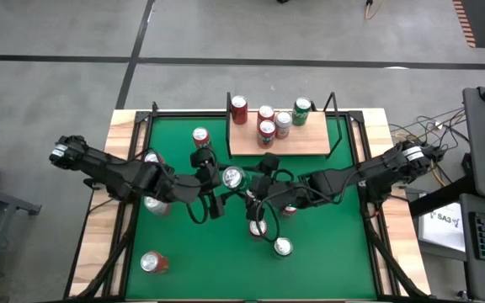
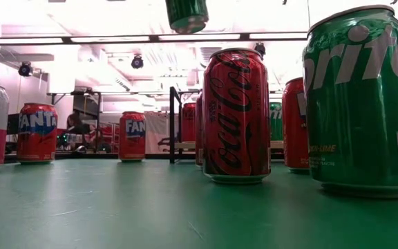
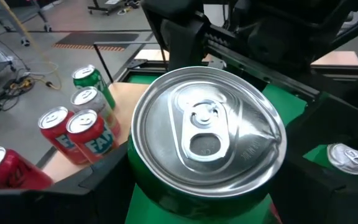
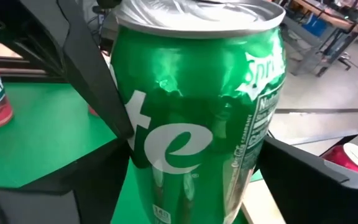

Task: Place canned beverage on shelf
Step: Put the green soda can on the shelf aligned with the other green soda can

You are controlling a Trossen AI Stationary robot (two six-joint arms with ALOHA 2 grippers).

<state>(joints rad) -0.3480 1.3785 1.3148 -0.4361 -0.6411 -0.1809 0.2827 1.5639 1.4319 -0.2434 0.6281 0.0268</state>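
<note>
A green Sprite can [image 1: 232, 177] hangs upright above the middle of the green table, and its bottom shows at the top of the low view [image 2: 186, 14]. My left gripper [image 1: 224, 179] reaches in from the left and is shut on it. My right gripper [image 1: 255, 181] comes from the right and is open. Its fingers [image 4: 309, 180] stand on either side of the can's lower body. The shelf [image 1: 310, 141], a light wood board with black uprights, lies at the far middle of the table. It carries several cans, red, silver and green. My left gripper pinches the green can's side wall [image 4: 124, 127], high on the body below the rim. One dark finger [image 4: 92, 81] slants along that side; the can hides the other. The fingers come about level from the table's left. The can is upright and clear of the table.
Loose cans stand on the table: a red one [image 1: 200, 136] near the shelf's left end, one at the near left [image 1: 152, 263], and two silver-topped ones [image 1: 283, 247] [image 1: 258, 227] below the grippers. In the low view a red Coca-Cola can [image 2: 235, 114] and a Sprite can [image 2: 365, 97] stand close.
</note>
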